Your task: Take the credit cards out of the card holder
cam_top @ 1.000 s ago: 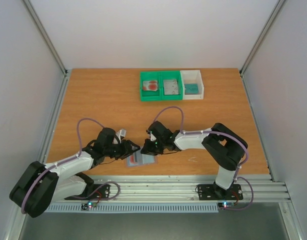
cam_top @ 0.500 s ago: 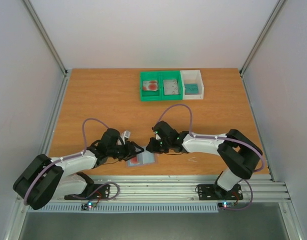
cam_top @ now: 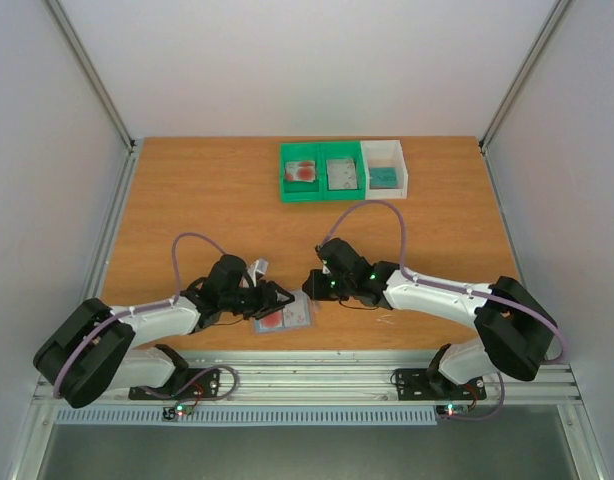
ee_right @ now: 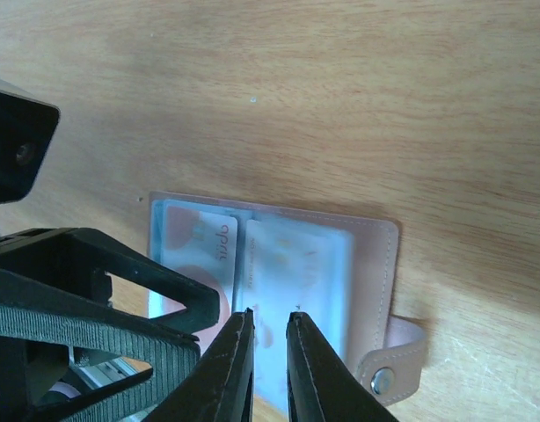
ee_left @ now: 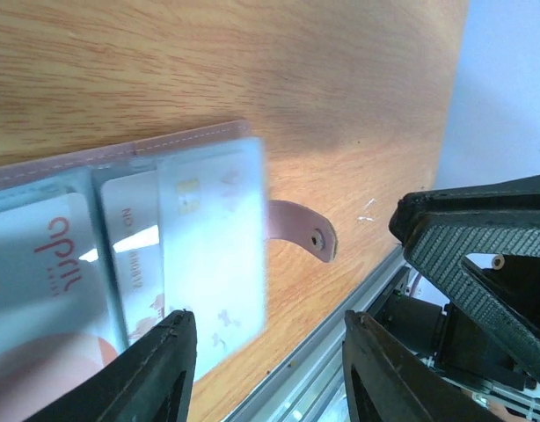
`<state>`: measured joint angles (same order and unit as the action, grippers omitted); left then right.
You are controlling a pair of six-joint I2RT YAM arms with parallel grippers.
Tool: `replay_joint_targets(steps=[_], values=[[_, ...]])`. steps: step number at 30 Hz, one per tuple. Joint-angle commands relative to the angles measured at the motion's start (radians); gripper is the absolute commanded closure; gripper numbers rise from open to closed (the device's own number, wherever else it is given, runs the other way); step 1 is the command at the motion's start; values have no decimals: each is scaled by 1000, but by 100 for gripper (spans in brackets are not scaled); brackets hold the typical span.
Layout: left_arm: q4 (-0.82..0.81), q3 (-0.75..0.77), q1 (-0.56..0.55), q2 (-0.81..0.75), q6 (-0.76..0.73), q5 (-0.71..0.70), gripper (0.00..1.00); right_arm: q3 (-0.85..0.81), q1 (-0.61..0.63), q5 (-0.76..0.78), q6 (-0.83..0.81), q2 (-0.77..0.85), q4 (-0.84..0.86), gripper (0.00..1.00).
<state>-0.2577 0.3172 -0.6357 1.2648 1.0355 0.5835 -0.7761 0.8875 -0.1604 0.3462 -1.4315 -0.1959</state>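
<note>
The card holder [cam_top: 287, 318] lies open and flat near the table's front edge. It is pink outside, with clear sleeves and a snap strap [ee_left: 302, 230]. In the left wrist view the card holder [ee_left: 120, 158] holds a white credit card with red blotches [ee_left: 41, 290] and a pale card [ee_left: 213, 237]. My left gripper [cam_top: 275, 298] is open and empty at its left side, low over the right sleeve [ee_left: 268, 318]. My right gripper [cam_top: 309, 288] hovers over the holder [ee_right: 367, 264], its jaws a narrow gap apart [ee_right: 271, 314] and holding nothing.
A green two-compartment tray [cam_top: 321, 188] at the back holds a red-blotched card [cam_top: 304, 171] and a grey card [cam_top: 342, 173]. A white tray [cam_top: 402, 165] beside it holds a teal card [cam_top: 385, 177]. The aluminium rail [cam_top: 337, 372] runs just in front of the holder.
The right gripper has risen from the holder. The left gripper moved right to its edge, the right gripper shifted slightly right. The red-blotched card now shows inside the holder.
</note>
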Motion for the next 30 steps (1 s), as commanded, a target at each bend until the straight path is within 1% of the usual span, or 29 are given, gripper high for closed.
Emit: replay_joint_targets(steps=[1,6,9,17,22,30], values=[[0,20,-5,-18,-17,-40,53,10,9,18,-18,20,-19,86],[132,14,-4,-84,-48,-136,53,-4,10,-22,-41,10,-8,86],[171,15,2,-100,-62,-163,53,-14,10,-43,-44,-10,-4,86],[125,17,8,-49,-47,-140,55,-50,11,-90,-56,-92,-9,86],[125,19,8,-25,-49,-157,56,-61,11,-109,-61,-127,-10,85],[125,12,8,1,-60,-169,58,-65,11,-100,-61,-197,-29,85]])
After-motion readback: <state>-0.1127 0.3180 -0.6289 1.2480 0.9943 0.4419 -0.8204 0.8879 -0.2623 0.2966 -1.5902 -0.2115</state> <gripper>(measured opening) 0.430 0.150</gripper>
